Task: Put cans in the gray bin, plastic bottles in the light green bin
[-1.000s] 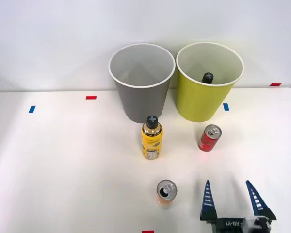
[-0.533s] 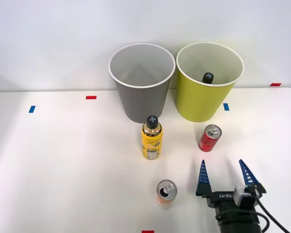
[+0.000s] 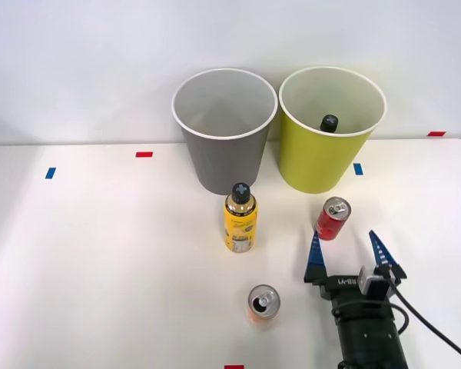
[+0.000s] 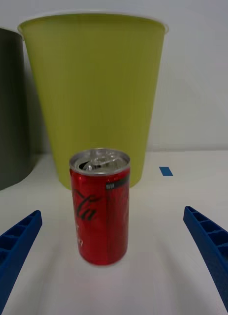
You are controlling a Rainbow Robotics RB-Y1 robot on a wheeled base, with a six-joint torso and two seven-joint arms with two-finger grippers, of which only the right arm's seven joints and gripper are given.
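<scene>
The claw (image 3: 347, 250) is closing in on the red can (image 3: 332, 219), fingers spread wide — one bottle (black cap showing) is sitting in the light green bin (image 3: 323, 165); everything else is waiting.

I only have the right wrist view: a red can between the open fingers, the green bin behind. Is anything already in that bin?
Observer: Yes, the front view shows a black bottle cap inside the light green bin.
Operator: Anything in the gray one?
Observer: The gray bin looks empty inside.
Operator: What else is left on the table?
Observer: A yellow bottle stands upright before the gray bin, and an orange can stands nearer the robot, to the left of the right gripper that faces the red can.
</scene>
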